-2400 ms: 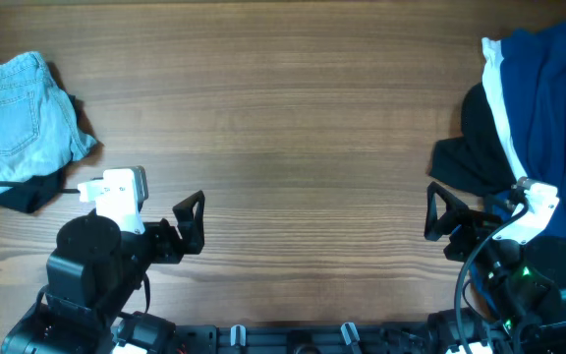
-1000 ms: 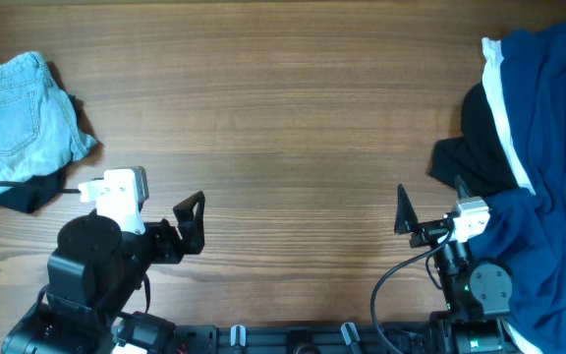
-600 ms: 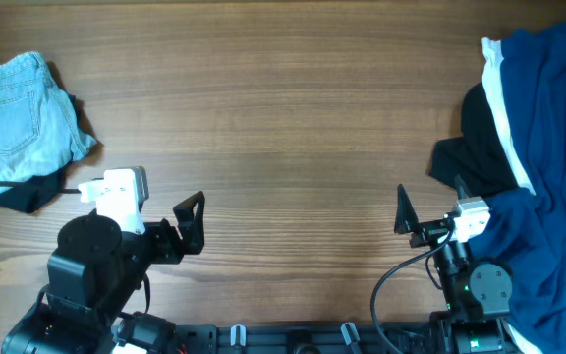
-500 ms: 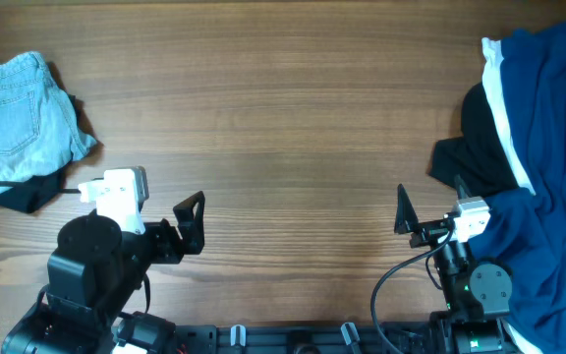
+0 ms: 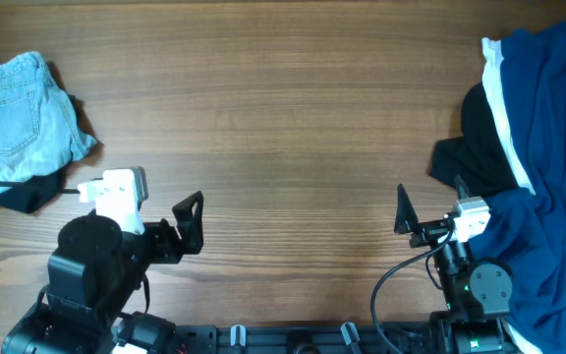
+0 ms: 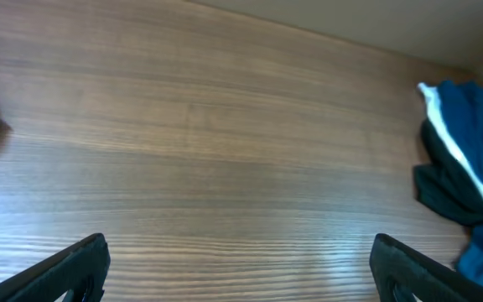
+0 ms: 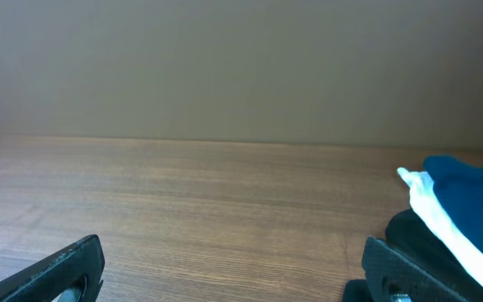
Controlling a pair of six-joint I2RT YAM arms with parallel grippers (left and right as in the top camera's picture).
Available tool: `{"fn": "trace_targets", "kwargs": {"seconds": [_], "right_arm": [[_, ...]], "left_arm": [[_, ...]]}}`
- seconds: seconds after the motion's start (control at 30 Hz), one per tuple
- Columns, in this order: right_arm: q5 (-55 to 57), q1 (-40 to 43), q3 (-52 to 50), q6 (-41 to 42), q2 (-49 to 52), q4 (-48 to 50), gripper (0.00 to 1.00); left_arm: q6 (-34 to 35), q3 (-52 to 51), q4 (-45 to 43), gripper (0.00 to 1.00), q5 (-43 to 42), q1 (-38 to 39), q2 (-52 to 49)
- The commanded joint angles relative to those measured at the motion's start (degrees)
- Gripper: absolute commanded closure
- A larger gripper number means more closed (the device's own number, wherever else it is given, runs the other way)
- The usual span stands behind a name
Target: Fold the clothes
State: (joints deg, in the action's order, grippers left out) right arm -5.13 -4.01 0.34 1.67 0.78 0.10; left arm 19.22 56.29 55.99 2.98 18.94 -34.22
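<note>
My left claw [image 6: 240, 267] stands wide open over bare table [image 5: 283, 108], with nothing between its fingers [image 6: 78, 262]. My right claw [image 7: 233, 270] is spread just as wide and also holds nothing.

Any marking on the white camera [image 5: 116, 194] at my left wrist is too small to read.

The denim shorts [image 5: 13, 103] lie at the table's far left edge, beyond my left claw and off to its left, apart from it. A stitched back pocket faces up. A black scrap [image 5: 20, 197] pokes out from under their near edge. From my left wrist, only a sliver of that heap shows at the picture's left border.

The blue garment [image 5: 548, 88] with its white stripe [image 5: 504, 118] is heaped along the right edge of the table. A black garment [image 5: 480, 147] is bunched against its inner side. This heap sits just beside my right claw, on its right. From my right wrist, the black cloth shows right behind my right finger [image 7: 397, 268], but I cannot tell whether they touch. More blue cloth runs down the right edge beside my right arm's base.
</note>
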Motion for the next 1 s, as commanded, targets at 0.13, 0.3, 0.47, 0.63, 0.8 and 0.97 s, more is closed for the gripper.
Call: {"fn": "trace_targets", "kwargs": {"seconds": [0.13,0.3,0.47,0.63,0.8,0.97], "right_arm": [[-0.9,0.2,0.0,0.9,-0.6,0.3,0.0],[-0.9,0.2,0.0,0.9,-0.6,0.3,0.0],[-0.9,0.2,0.0,0.9,-0.6,0.3,0.0],[-0.9,0.2,0.0,0.9,-0.6,0.3,0.0],[-0.9,0.2,0.0,0.9,-0.6,0.3,0.0],[-0.9,0.2,0.0,0.9,-0.6,0.3,0.0]], "left_arm": [[-0.7,-3.1,1.7,0.0,2.7,-7.9,3.1],[-0.7,-14.8,-3.3,0.0,2.4,-11.0,12.3],[1.4,-31.3,-17.5,0.0,2.4,-13.9,22.3],[2.3,-44.2,-31.5,0.0,2.4,-15.2,30.0],[2.2,-52.4,-48.2,0.0,2.4,-17.4,34.1],[2.1,-56.0,-51.9,0.0,-1.2,-18.0,34.1]]}}
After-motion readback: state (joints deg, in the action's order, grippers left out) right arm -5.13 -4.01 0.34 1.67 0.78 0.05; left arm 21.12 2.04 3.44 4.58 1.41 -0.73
